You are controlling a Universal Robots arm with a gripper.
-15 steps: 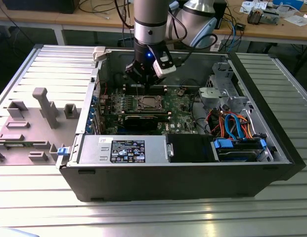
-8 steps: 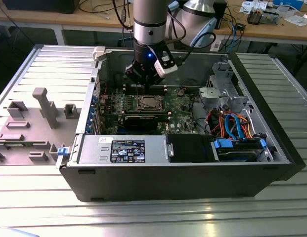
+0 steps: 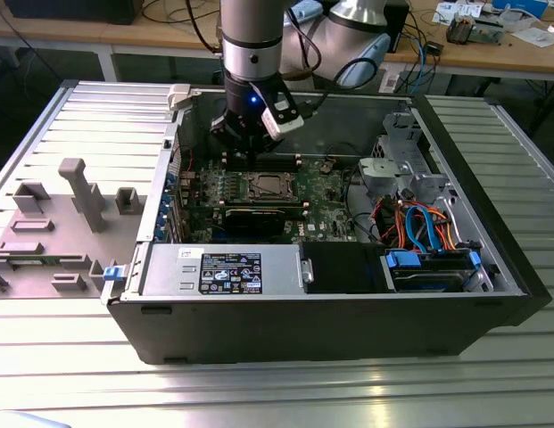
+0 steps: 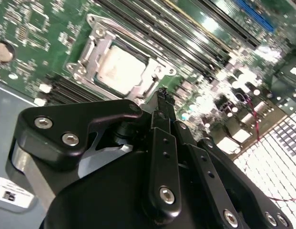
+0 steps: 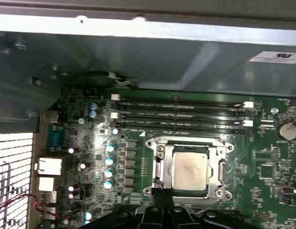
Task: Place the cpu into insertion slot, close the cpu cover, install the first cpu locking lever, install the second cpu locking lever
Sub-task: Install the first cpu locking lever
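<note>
The cpu (image 5: 190,167) lies flat in the insertion slot (image 5: 193,144), its dull silver top facing up; the slot's contact field is hidden under it. The silvery cpu cover (image 5: 160,164) lies down around the chip, which shows through its window. In the second wrist view the cpu (image 4: 121,71) and cover (image 4: 93,50) sit just beyond my gripper (image 4: 160,95), whose black fingers meet at their tips, shut, with nothing visible between them. In the exterior view the gripper (image 3: 252,159) hangs inside the open case, just behind the socket (image 3: 269,185).
Long memory slots (image 5: 178,114) run beside the socket. The case wall (image 5: 138,62) rises close behind the board. A power supply (image 3: 223,267), drive cage (image 3: 397,169) and coloured cables (image 3: 419,223) fill the case's front and right. Grey fixtures (image 3: 76,192) stand on the table at the exterior view's left.
</note>
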